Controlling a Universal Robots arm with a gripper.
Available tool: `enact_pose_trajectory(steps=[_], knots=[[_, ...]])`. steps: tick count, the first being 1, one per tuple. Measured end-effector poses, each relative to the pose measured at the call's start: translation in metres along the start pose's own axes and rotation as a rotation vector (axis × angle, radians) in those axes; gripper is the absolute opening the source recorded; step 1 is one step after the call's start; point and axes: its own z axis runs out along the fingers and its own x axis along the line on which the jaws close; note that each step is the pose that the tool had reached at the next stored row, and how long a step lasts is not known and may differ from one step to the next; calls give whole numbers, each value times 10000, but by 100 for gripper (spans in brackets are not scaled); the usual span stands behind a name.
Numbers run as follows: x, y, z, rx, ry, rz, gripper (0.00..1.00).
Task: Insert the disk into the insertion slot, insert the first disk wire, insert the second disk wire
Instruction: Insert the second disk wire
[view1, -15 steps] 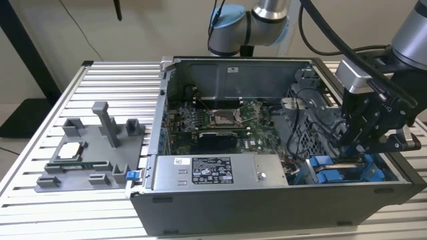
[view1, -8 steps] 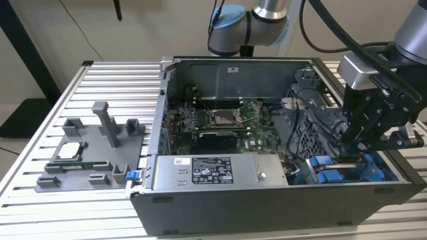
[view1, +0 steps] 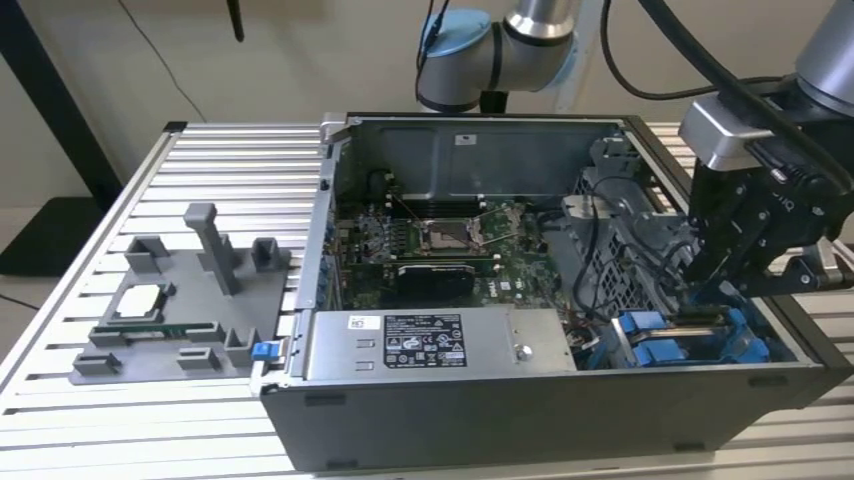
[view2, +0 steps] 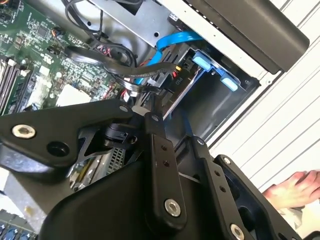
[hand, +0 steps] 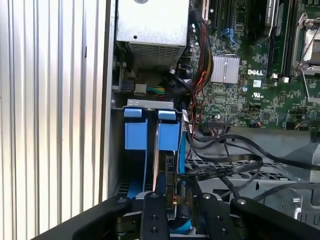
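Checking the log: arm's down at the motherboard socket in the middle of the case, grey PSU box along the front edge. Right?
Not quite. In the exterior view the gripper is down at the blue drive carriers in the case's corner on the exterior view's right, not at the motherboard socket. The grey power-supply box does sit along the front edge.

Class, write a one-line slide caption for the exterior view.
Arm's hand reaches into the open computer case above the blue drive carriers, right of the power supply.

power-supply box (view1: 521, 345): printed label (view1: 422, 342), type too small to read | motherboard (hand: 235, 100): white maker's lettering beside the heatsink (hand: 225, 68)
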Motion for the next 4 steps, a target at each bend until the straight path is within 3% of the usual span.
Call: enact_pose_trajectory(steps=[4], knots=[[0,0,-2,0,2,0,100]])
